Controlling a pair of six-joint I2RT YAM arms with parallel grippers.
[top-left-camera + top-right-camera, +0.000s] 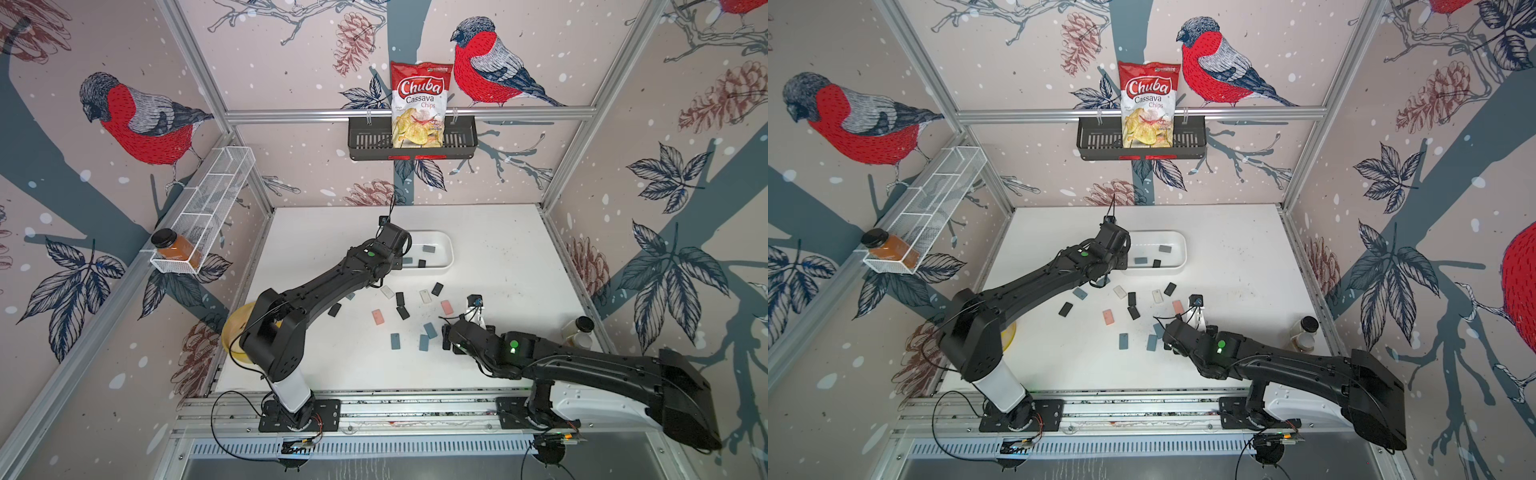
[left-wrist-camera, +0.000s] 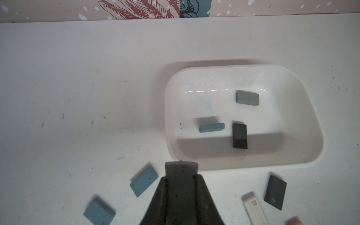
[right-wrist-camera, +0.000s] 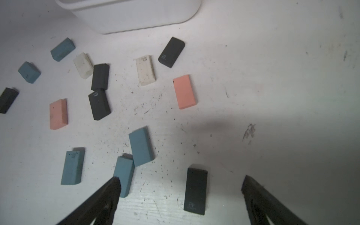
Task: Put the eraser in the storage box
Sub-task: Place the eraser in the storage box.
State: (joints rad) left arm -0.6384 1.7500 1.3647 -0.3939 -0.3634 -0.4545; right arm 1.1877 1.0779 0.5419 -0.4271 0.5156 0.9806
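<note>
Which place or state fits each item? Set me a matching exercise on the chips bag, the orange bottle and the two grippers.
Items:
1. Chuba cassava chips bag
2. orange-filled bottle
3. left gripper
4. right gripper

Places or states:
A. open, a black eraser lying between its fingers in the wrist view
B. in the white wire-mesh rack
C. shut on a grey eraser
D. in the black slotted basket

Pairs: 1-D, 2-B, 3-C, 4-A.

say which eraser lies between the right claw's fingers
The black rectangular rubber eraser printed 4B: it alone lies between the fingers of the open right claw; the nearest blue eraser is beside one finger.
</note>
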